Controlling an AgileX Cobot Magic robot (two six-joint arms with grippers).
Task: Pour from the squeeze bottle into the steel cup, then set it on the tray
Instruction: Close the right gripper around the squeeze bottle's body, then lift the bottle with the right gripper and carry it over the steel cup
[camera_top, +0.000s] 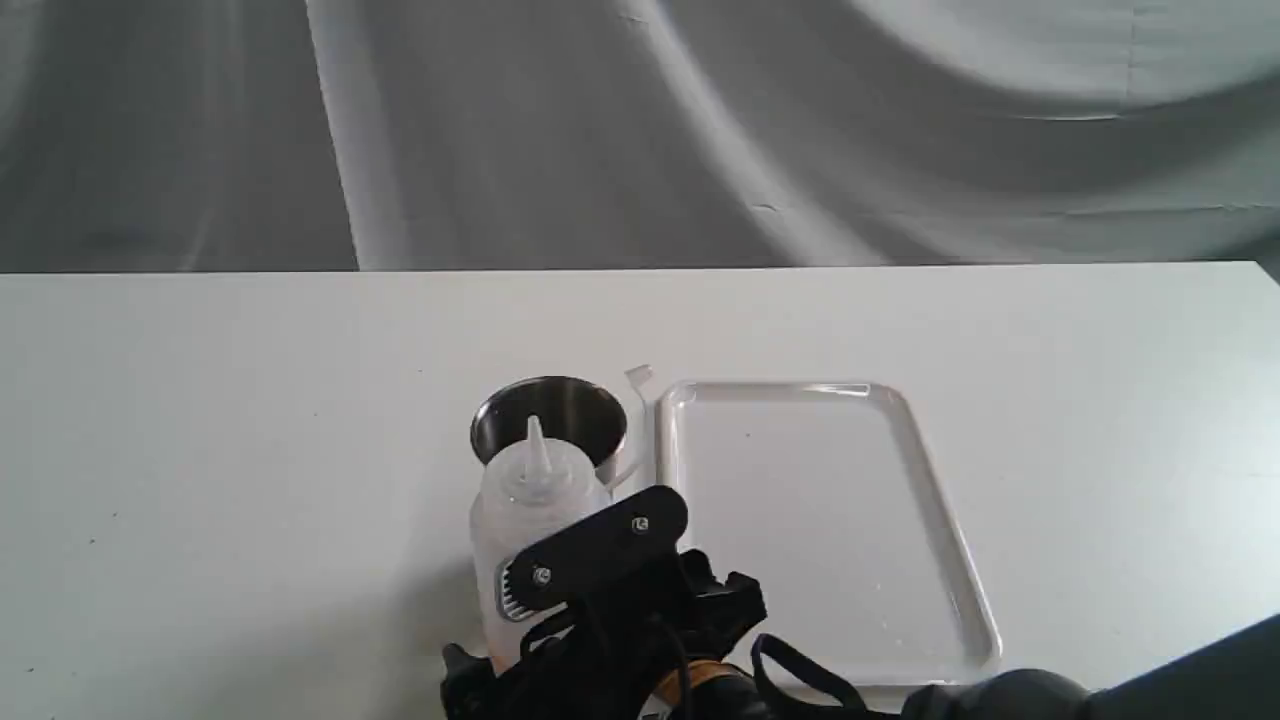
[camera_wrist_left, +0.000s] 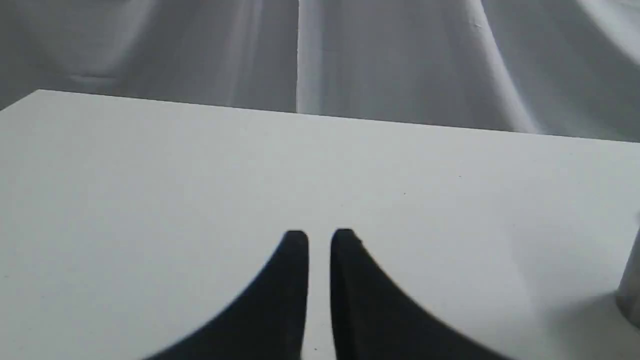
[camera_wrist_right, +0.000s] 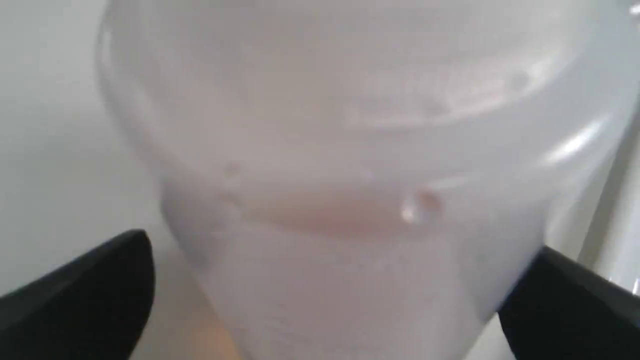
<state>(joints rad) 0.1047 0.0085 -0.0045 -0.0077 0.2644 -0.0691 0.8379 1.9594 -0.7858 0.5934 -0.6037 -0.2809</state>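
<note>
Squeeze bottle upright on white table

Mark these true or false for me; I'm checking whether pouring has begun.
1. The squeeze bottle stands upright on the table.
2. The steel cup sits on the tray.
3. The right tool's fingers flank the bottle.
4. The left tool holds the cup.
1. True. The squeeze bottle stands upright on the table, nozzle up, so pouring has not begun.
2. False. The steel cup stands on the table beside the tray, just behind the bottle.
3. True. The right tool has one finger on each side of the bottle, jaws wide.
4. False. The left tool holds nothing; it hangs over bare table with its fingers nearly together.
</note>
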